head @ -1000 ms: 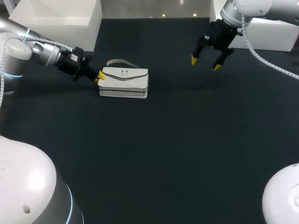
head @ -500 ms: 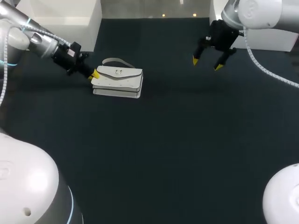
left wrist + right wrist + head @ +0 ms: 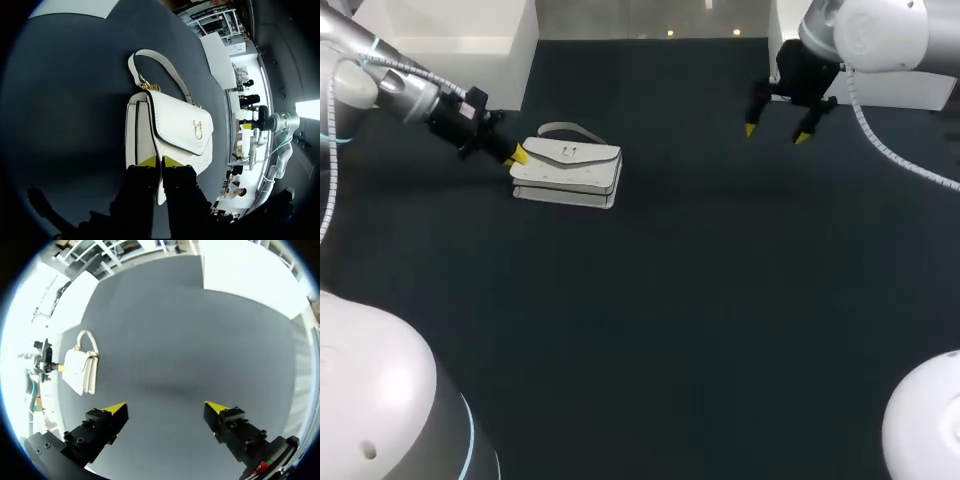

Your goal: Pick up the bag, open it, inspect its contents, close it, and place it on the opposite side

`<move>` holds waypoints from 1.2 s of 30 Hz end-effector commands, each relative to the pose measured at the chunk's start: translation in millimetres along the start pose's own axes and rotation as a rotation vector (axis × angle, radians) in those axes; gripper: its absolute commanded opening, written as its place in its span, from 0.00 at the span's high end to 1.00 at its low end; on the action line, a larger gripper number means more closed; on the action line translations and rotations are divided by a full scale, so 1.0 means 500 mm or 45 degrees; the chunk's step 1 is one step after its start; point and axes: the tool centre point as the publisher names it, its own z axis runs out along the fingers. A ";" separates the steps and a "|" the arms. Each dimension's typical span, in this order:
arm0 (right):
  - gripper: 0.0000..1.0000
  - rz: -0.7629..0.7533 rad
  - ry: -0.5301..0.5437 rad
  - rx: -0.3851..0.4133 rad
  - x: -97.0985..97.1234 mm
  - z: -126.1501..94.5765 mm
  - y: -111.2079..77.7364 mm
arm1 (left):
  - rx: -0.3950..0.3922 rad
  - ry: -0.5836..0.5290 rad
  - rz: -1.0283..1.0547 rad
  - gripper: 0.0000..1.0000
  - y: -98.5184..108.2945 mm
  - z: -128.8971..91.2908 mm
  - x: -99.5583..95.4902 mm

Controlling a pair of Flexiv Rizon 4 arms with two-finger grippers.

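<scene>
Bag [image 3: 175,125] end partly hidden within left tool [image 3: 159,161].

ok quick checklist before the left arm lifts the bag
1. left gripper pinched on the end of the bag: ok
2. flap shut over the front: ok
3. handle lying clear of the fingers: ok
4. right gripper open, empty, well away from the bag: ok
5. bag lying on the table, nothing on top: ok
6. pinch firm enough for a lift: cannot tell

bag [image 3: 567,172] interior hidden, contents unseen
</scene>
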 end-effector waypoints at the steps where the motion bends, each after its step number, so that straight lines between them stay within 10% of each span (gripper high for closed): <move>1: 0.00 0.012 -0.058 -0.039 -0.024 -0.027 0.001 | 0.045 -0.015 0.002 1.00 0.010 -0.037 -0.021; 18: 0.00 -0.007 -0.326 -0.096 -0.137 -0.093 0.047 | 0.098 -0.023 0.010 1.00 -0.031 -0.175 -0.171; 36: 0.00 0.100 -0.296 0.026 -0.140 -0.105 0.039 | 0.133 -0.131 -0.015 1.00 -0.054 -0.286 -0.274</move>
